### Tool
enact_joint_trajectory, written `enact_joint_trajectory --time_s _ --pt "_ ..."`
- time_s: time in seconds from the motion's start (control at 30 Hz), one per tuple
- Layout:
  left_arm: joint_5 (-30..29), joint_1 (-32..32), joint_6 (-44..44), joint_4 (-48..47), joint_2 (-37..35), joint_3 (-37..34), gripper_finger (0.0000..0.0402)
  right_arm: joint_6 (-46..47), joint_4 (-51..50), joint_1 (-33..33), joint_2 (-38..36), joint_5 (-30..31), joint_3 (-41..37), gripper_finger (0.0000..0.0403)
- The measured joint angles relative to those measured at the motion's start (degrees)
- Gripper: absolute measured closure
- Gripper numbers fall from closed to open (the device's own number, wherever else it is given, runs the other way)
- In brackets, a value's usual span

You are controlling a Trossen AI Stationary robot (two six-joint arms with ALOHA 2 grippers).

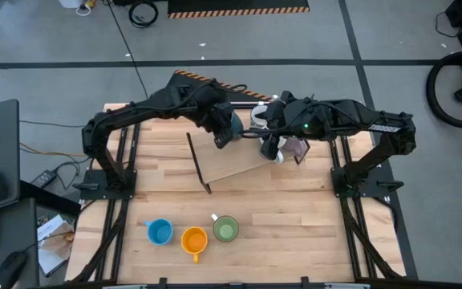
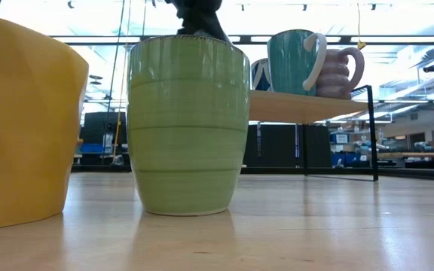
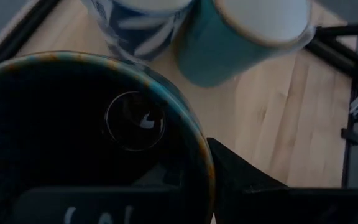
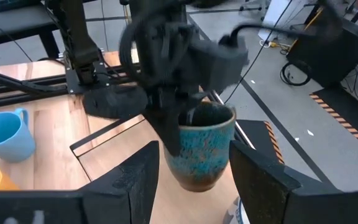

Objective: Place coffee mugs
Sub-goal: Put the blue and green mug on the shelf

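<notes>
Left pincer (image 4: 169, 134): closed on the rim of a dark speckled teal-glazed mug (image 4: 201, 146), one finger inside the mouth, one outside; the mug hangs upright below it. In the high view this pincer (image 1: 221, 132) sits at about 12 o'clock of the bench (image 1: 295, 241), over the raised wooden shelf (image 1: 239, 164).

Right pincer (image 1: 275, 148): fingers spread, nothing between them, positioned just at 3 o'clock of the held mug and facing it.

On the shelf, near the held mug: a teal mug with white interior (image 3: 241, 43), a blue-and-white patterned mug (image 3: 138, 25), and a ribbed lilac mug (image 2: 341, 71).

Bench front, around 6 o'clock, well apart from both pincers: blue mug (image 1: 160, 232), orange mug (image 1: 194, 240), green mug (image 1: 225, 229), in a row.
</notes>
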Motion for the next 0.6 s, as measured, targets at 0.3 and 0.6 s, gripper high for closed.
enact_joint_trajectory --time_s 0.3,0.6 --pt "-0.83 -0.23 3.35 -1.65 1.68 -0.01 0.0357 0.50 -0.01 0.07 0.00 0.21 0.00 0.0202" --pt "-2.12 0.09 5.89 -4.61 2.63 -0.02 0.0355 0.50 0.02 0.07 0.00 0.26 0.00 0.0202"
